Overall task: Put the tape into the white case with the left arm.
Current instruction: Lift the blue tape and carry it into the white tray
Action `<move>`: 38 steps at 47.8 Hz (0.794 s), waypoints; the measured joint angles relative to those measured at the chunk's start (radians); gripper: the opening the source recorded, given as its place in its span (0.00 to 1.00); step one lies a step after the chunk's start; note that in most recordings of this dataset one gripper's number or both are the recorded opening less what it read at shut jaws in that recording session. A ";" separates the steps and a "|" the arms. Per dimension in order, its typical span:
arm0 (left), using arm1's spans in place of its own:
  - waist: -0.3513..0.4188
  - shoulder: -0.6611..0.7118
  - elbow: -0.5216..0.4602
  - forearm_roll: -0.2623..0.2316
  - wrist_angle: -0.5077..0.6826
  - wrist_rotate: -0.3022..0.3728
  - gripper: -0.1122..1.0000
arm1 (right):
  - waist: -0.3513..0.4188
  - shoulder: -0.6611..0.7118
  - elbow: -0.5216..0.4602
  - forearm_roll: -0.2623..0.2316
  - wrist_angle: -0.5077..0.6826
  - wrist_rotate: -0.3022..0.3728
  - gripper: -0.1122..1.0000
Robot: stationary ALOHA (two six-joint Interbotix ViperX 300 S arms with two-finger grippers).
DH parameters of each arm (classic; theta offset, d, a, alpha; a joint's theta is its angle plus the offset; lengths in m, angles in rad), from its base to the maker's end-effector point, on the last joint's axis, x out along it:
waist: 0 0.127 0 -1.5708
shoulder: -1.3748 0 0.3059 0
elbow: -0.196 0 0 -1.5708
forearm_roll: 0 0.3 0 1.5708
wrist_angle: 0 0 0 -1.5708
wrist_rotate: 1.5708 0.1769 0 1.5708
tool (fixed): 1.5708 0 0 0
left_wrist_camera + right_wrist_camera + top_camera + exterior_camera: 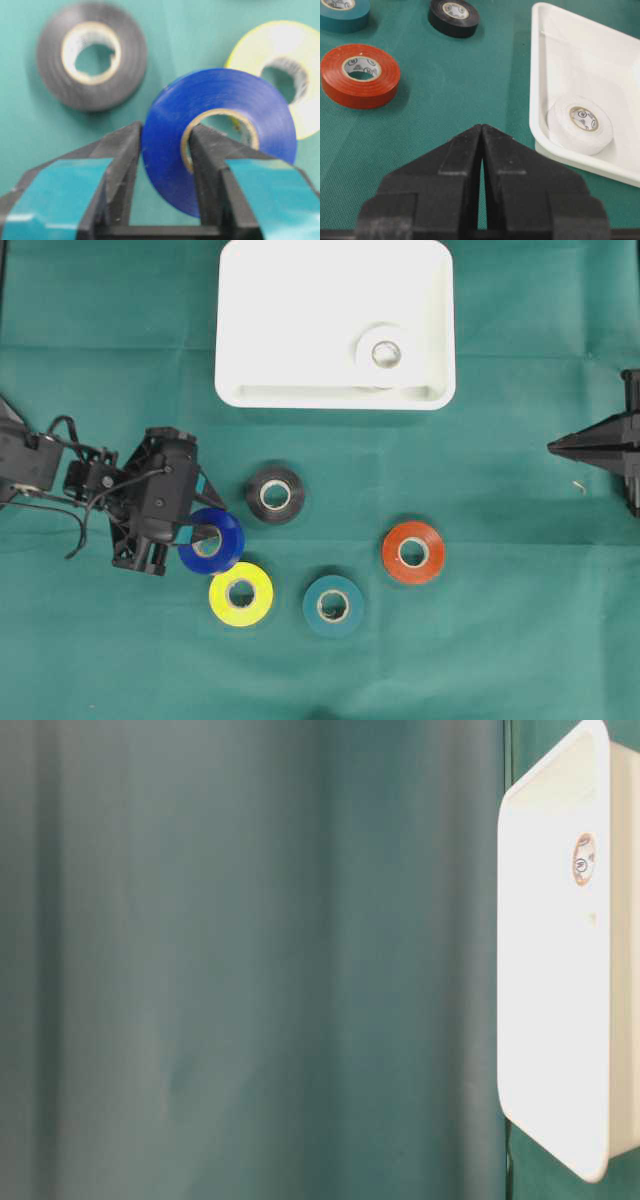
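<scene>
My left gripper is shut on a blue tape roll at the left of the green cloth. In the left wrist view one finger presses the roll's outer face and the other finger sits inside its core, pinching the blue wall. The white case lies at the top centre, well away from the gripper, with a white tape roll in its near right corner. My right gripper rests shut and holds nothing at the right edge, tips together.
Around the blue roll lie a black roll, a yellow roll just under it, a teal roll and a red roll. The table-level view shows only the case and green cloth.
</scene>
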 measured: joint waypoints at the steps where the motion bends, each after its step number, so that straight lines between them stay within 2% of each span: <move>1: 0.003 -0.008 0.000 0.000 0.000 0.005 0.36 | 0.000 0.000 0.000 0.000 0.000 0.002 0.02; 12: 0.095 -0.051 -0.002 0.000 0.002 0.051 0.36 | 0.000 0.000 0.000 0.000 0.000 0.000 0.02; 23: 0.241 -0.046 -0.017 0.000 0.002 0.103 0.36 | 0.002 0.000 0.000 0.000 0.000 0.000 0.02; 38: 0.379 -0.021 -0.067 0.000 0.002 0.189 0.36 | 0.000 0.000 0.000 0.000 0.002 0.000 0.02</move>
